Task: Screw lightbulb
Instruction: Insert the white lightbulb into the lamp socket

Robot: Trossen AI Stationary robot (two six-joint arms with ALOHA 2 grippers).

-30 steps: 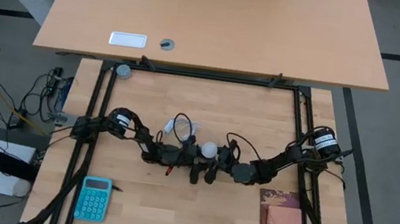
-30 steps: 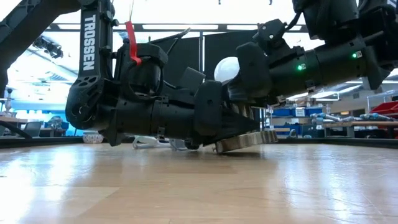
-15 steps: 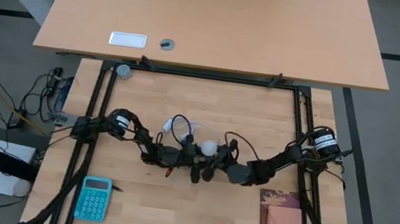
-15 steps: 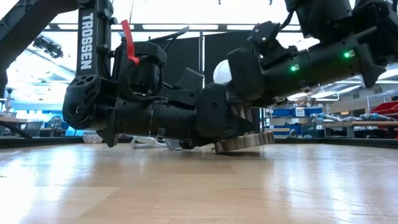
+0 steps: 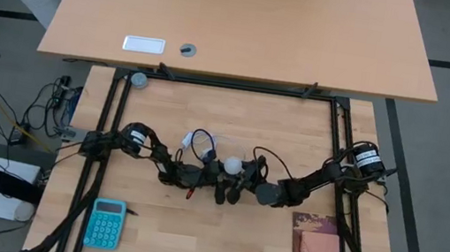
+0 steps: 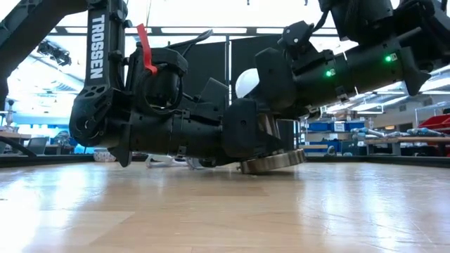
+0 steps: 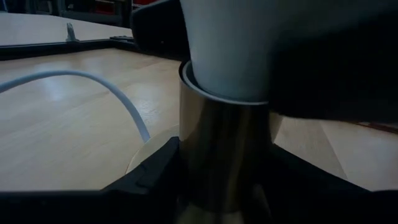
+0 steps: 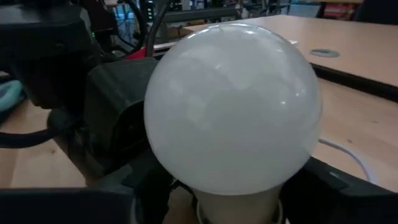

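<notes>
**Lightbulb seated in its socket between two low grippers**

At mid-tabletop (image 5: 295, 136), the white lightbulb (image 5: 234, 163) stands upright with its narrow end down in a brass-coloured metal socket (image 7: 221, 155), whose round flat base (image 6: 271, 162) rests slightly tilted on the wood. The left gripper (image 5: 215, 178) lies low along the tabletop and reaches in from the left; its fingers (image 7: 152, 174) pinch the socket's metal sleeve from both sides, just under the bulb's neck. The right gripper (image 5: 244, 175) comes in from the right at globe height; its fingers (image 8: 140, 180) flank the bulb's neck, and whether they press on it or stand slightly clear cannot be told. A white cable (image 7: 93, 84) curves over the wood beside the socket. Well apart from the work lie a teal calculator (image 5: 106, 223) near the front left corner and a reddish notebook (image 5: 316, 251) near the front right.
</notes>
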